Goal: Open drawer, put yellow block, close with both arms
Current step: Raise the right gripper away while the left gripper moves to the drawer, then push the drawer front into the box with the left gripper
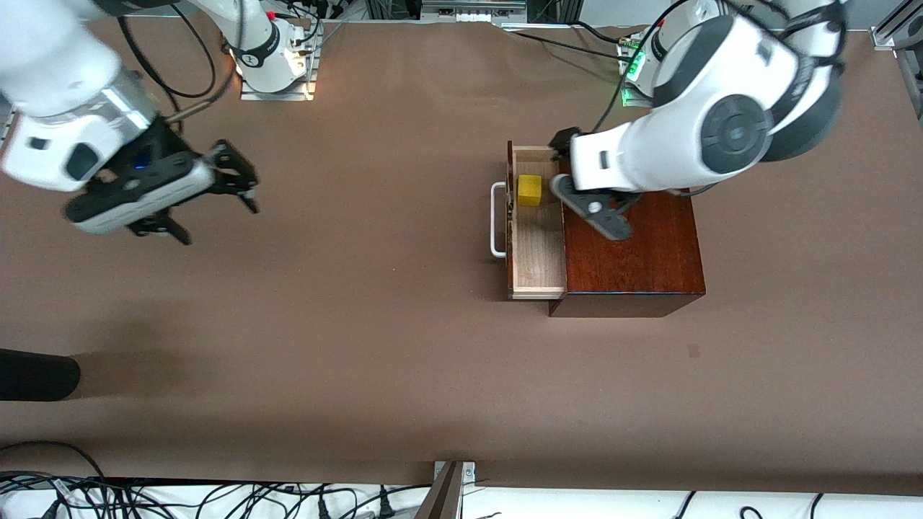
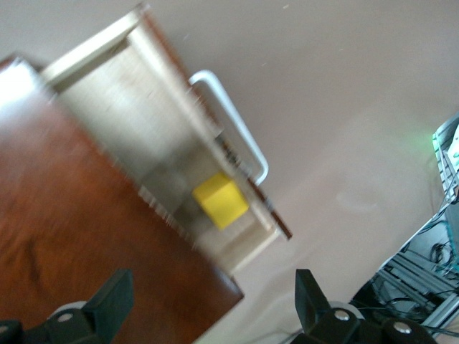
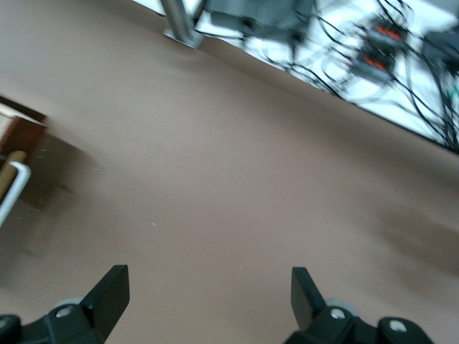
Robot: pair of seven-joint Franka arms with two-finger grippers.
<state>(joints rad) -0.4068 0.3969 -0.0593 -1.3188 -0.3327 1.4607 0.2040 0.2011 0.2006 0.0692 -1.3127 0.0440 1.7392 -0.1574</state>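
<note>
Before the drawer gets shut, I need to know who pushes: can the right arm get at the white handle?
Probably yes. The right gripper hangs open over bare table toward its own end, and nothing stands between it and the handle of the drawer, which faces that way.

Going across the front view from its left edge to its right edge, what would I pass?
right gripper, open over bare table → white handle → drawer holding the yellow block → wooden box, left gripper over it.
</note>
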